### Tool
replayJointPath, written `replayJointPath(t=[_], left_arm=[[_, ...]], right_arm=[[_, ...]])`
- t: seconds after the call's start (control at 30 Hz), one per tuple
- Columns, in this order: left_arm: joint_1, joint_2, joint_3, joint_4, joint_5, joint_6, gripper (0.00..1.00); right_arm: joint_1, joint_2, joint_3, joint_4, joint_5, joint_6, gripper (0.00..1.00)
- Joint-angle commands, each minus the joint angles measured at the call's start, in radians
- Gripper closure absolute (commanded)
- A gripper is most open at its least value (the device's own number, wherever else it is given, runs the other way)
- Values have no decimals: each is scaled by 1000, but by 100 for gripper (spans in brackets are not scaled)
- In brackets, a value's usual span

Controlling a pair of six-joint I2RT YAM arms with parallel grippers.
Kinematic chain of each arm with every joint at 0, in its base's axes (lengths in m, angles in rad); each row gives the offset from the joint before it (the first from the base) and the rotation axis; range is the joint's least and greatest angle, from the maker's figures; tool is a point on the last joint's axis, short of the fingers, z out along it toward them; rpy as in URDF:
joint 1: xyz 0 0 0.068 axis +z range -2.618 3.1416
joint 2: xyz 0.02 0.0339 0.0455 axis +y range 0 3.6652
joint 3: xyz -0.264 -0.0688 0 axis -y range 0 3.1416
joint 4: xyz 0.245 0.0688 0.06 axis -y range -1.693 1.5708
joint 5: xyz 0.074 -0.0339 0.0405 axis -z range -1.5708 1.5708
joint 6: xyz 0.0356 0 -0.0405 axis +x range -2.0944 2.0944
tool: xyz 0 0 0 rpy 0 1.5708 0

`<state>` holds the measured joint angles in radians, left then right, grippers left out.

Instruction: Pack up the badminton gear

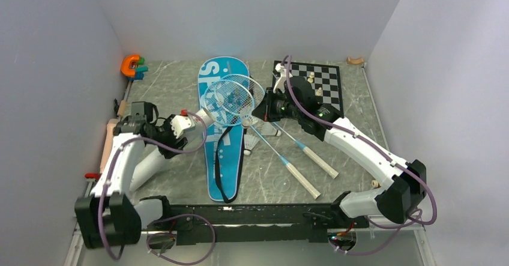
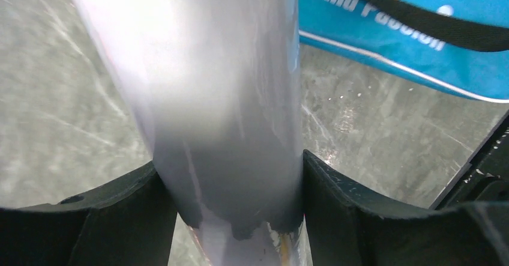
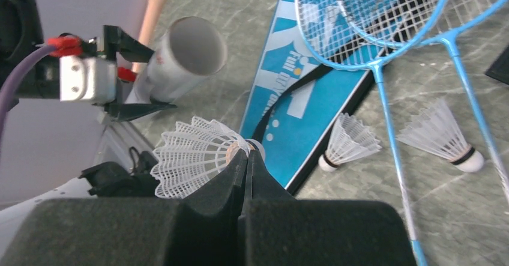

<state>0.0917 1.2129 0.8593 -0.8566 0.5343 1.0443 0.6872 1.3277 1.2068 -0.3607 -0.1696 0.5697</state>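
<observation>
Right now the right gripper (image 3: 246,164) is pinched shut on a shuttlecock (image 3: 192,155) at its cork end. The tube (image 3: 186,53) lies toward the left arm, its open mouth turned to face the shuttlecock. The left gripper (image 2: 231,182) seems clamped around that tube, though its own camera shows only a blurred wall and no mouth. Two more shuttlecocks (image 3: 348,143) lie on the table beside the bag (image 3: 288,104).

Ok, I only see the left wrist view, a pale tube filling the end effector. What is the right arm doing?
Observer: The right end effector is shut on a white shuttlecock.
Operator: Which way does my tube open?
Observer: The tube, in the left end effector, has its open mouth toward the right arm.
Operator: Any shuttlecocks loose?
Observer: Yes, a second shuttlecock and a third shuttlecock lie on the table by the blue bag.
</observation>
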Motion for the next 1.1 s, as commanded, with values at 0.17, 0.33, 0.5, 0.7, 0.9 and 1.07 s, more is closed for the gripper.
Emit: replayJointPath(t=[0.17, 0.33, 0.5, 0.7, 0.9, 1.07], left_arm=[[-4, -328, 96, -241, 209, 168, 36], [-8, -387, 104, -236, 262, 144, 40], [-20, -390, 100, -237, 268, 109, 43], [-53, -406, 76, -204, 271, 62, 44], [-79, -421, 53, -185, 254, 44, 45], [-79, -427, 38, -174, 248, 39, 47]], right_arm=[[-11, -63, -1, 227, -248, 104, 100], [-11, -105, 8, 295, -335, 153, 100], [-11, -129, 50, 287, -353, 164, 100], [13, -87, 65, 328, -353, 193, 100], [62, -3, 124, 355, -342, 201, 100], [98, 39, 152, 355, -325, 194, 100]])
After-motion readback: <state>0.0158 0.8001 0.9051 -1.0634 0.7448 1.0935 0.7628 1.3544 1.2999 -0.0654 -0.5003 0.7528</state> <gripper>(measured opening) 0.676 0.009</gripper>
